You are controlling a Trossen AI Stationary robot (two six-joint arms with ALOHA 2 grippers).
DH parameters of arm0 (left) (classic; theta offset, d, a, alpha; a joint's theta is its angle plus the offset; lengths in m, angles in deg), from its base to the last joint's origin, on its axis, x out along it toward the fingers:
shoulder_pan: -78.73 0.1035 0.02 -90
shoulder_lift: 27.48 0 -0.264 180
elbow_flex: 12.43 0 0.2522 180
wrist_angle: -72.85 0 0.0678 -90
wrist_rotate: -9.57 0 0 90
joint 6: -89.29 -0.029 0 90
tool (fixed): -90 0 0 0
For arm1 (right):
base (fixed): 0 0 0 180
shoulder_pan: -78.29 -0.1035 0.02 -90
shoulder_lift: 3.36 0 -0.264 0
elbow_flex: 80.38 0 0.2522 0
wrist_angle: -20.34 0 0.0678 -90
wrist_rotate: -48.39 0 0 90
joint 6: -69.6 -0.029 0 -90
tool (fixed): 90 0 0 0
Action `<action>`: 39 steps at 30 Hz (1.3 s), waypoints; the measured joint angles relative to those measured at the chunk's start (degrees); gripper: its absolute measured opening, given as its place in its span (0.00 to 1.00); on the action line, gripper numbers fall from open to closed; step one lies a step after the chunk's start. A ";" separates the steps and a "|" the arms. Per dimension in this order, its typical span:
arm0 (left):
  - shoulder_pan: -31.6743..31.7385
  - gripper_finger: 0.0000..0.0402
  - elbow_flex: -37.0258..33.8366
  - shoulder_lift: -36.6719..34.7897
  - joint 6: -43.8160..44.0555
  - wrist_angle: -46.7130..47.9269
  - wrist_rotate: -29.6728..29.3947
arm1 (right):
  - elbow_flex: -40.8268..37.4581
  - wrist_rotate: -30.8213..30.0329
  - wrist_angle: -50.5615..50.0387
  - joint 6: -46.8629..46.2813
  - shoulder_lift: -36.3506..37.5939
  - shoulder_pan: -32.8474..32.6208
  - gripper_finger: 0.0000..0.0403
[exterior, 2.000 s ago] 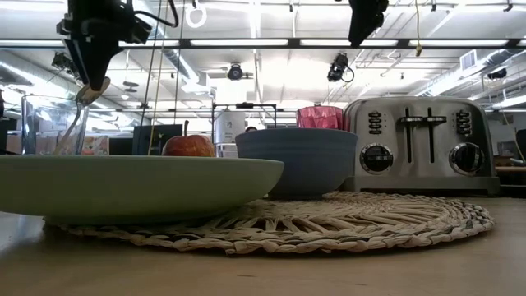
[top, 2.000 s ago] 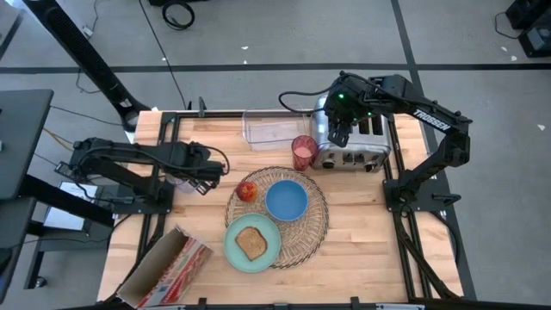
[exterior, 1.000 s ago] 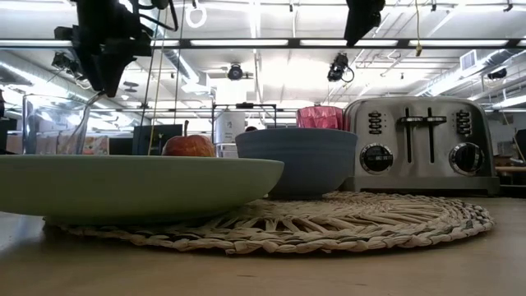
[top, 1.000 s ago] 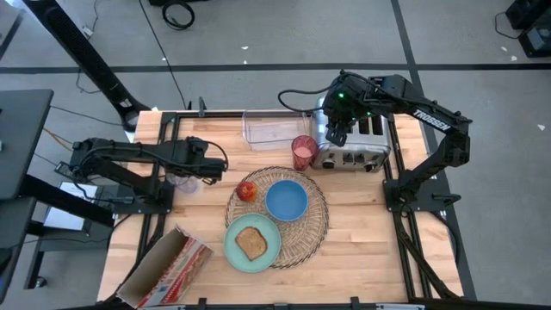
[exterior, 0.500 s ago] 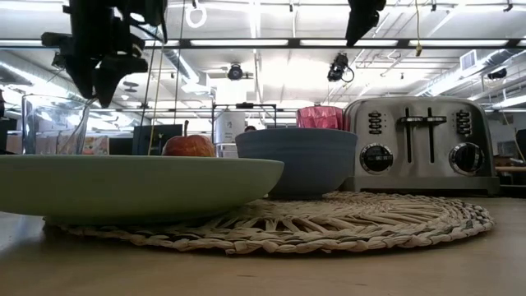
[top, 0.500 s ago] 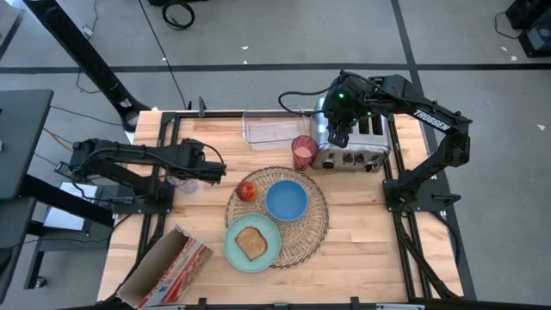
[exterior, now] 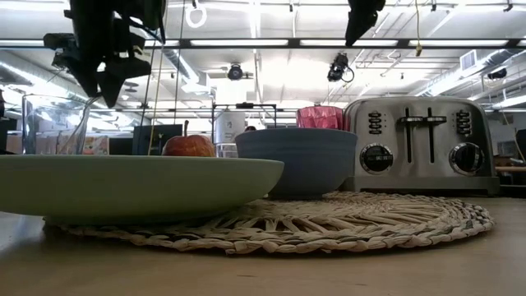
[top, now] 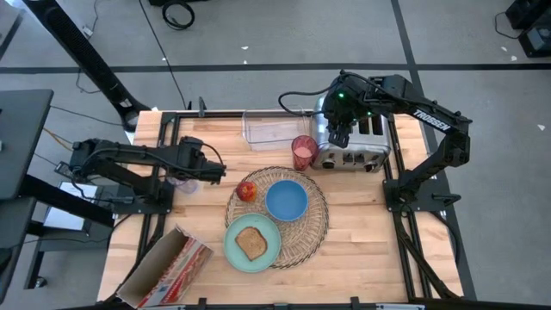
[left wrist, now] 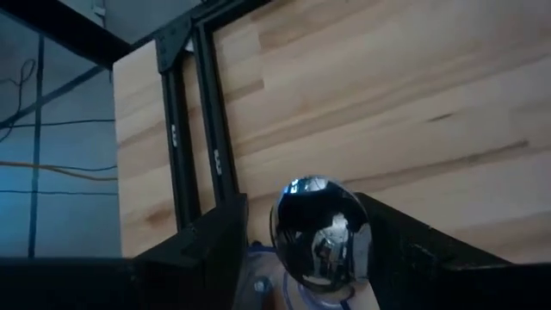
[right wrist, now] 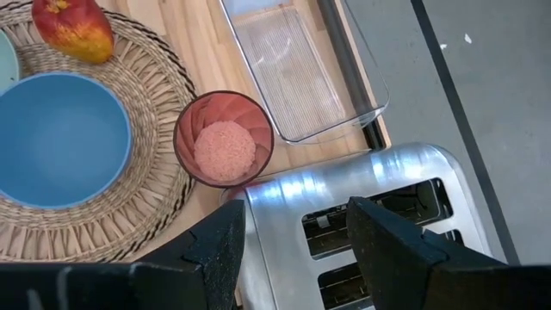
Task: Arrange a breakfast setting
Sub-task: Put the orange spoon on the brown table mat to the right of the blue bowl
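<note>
Round woven wicker placemat (top: pixel 280 211) is laid at table centre, carrying glossy blue bowl (top: pixel 286 200), mint-green plate (top: pixel 252 244) with toast slice (top: pixel 251 244), red apple (top: pixel 247 190). Left gripper (top: pixel 215 170) is parted around a shiny spoon bowl (left wrist: pixel 320 231) near left edge. Right gripper (top: pixel 337 136) is held open, empty, above chrome toaster (top: pixel 351 142).

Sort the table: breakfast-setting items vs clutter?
Setting: wicker placemat, blue bowl, mint-green plate, toast slice, red apple, pink cup, spoon.
Clutter: chrome toaster, clear plastic bin, cardboard box.

Bare table (top: pixel 370 232) right of placemat (top: pixel 314 226).
</note>
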 joint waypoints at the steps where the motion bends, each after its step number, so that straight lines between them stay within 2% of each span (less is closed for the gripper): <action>1: 0.00 0.52 -0.33 -0.01 0.22 -0.16 -0.47 | 0.00 0.00 0.00 0.00 0.00 0.00 0.52; 7: 0.66 0.52 -4.19 0.00 1.84 -1.40 -0.29 | 0.00 -0.02 0.04 0.00 0.00 0.00 0.52; 13: 0.80 0.52 -4.21 0.00 2.07 -1.44 -2.21 | 0.00 -0.10 0.71 0.35 0.00 0.00 0.52; 26: 1.99 0.28 -4.21 0.00 2.06 -2.23 -2.77 | 0.00 -0.33 1.11 1.21 0.00 0.00 0.52; 39: 1.99 0.25 -4.21 0.00 3.08 -0.93 -2.77 | 0.00 -0.57 1.18 1.54 0.00 0.01 0.52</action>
